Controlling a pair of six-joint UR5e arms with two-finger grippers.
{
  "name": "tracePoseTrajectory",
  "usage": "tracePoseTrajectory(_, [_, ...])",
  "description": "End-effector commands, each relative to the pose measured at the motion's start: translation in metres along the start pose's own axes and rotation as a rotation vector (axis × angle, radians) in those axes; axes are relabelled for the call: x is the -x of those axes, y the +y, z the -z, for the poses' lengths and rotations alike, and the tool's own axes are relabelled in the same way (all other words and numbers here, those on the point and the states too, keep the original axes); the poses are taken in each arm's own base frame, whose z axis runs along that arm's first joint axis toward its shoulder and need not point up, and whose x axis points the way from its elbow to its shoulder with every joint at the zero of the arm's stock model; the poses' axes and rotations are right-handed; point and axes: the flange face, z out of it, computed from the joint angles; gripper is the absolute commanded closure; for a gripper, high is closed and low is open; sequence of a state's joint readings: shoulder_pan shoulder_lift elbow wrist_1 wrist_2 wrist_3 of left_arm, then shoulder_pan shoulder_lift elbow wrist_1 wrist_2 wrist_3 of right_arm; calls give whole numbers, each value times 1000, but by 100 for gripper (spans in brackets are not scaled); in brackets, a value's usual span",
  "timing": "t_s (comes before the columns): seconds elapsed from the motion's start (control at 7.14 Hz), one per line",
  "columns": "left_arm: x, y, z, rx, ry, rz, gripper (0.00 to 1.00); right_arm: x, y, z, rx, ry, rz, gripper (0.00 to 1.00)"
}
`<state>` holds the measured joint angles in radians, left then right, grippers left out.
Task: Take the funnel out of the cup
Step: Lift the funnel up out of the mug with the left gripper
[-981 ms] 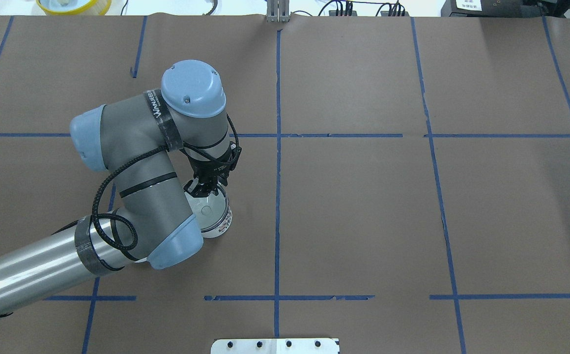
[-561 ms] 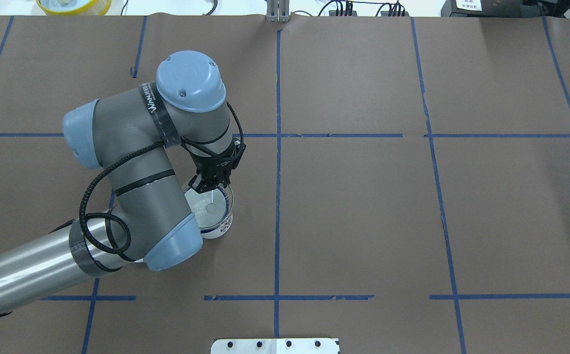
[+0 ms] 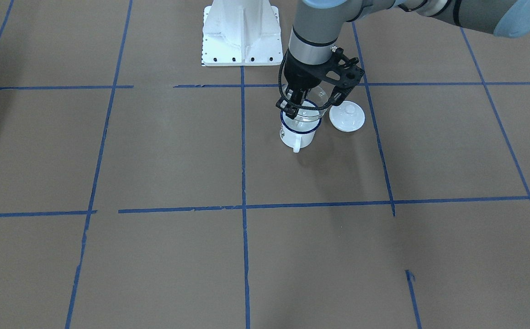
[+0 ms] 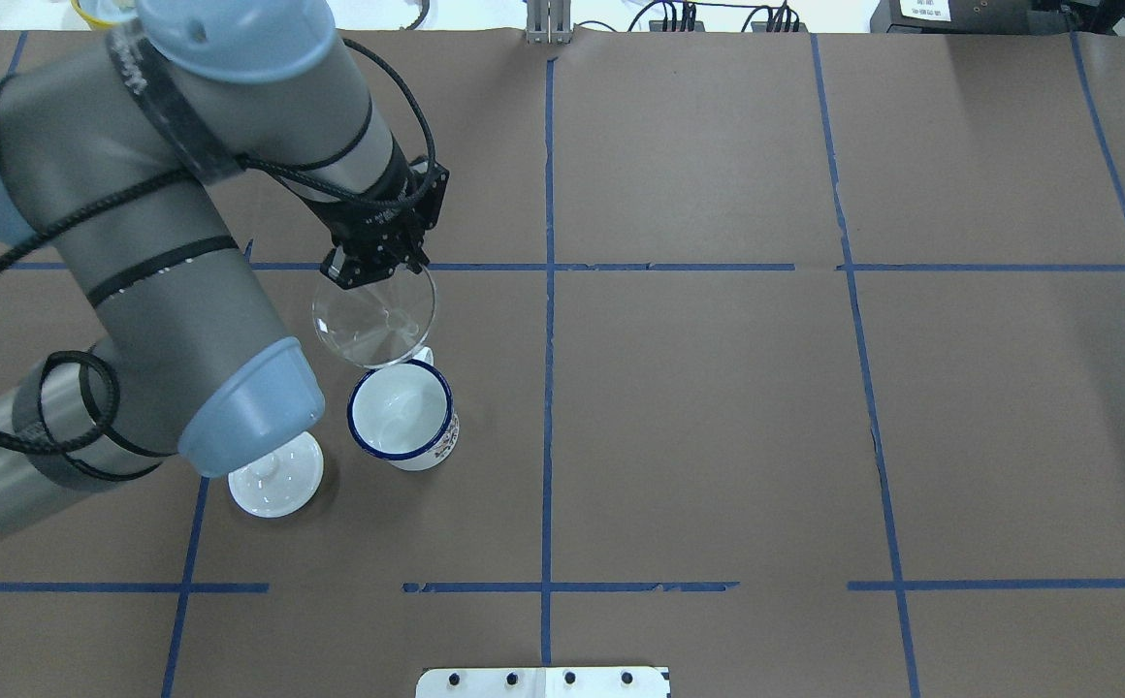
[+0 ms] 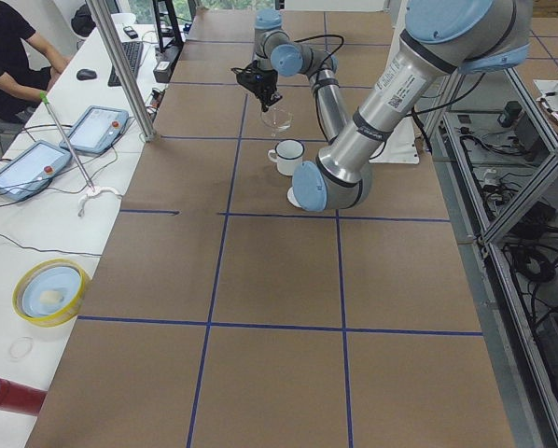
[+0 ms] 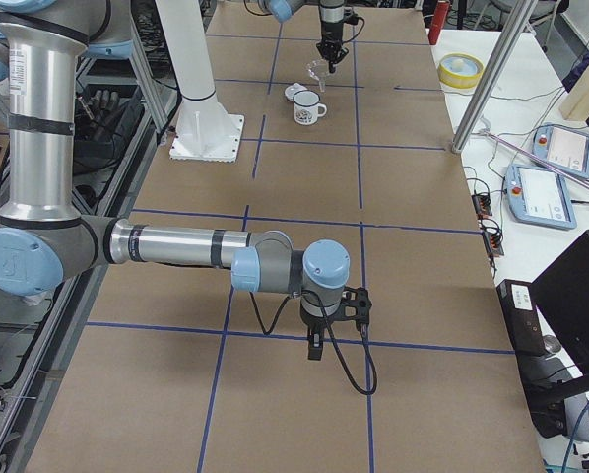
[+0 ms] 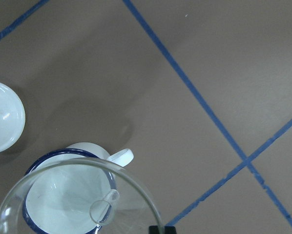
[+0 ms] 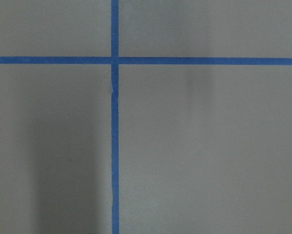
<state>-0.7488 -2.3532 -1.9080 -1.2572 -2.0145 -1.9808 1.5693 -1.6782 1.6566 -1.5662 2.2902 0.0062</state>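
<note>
Overhead exterior: left fingers clamp the funnel rim above the cup; better to move it aside level, then lower it onto the bench.

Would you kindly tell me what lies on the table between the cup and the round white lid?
Nothing: in the overhead view only a narrow bare strip of brown table cover separates the cup from the lid.
</note>
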Motion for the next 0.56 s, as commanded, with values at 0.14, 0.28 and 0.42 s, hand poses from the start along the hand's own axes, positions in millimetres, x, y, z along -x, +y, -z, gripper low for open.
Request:
tracePoseTrajectory(0.14, [-25, -52, 52, -76, 220, -20, 100, 0, 0, 0, 0, 0, 0, 0])
tracePoseTrajectory(0.28, [-20, -76, 35, -75, 327, -23, 100, 0, 0, 0, 0, 0, 0, 0])
tracePoseTrajectory(0.42, [-11, -103, 13, -64, 436, -26, 100, 0, 0, -1, 1, 0, -1, 0])
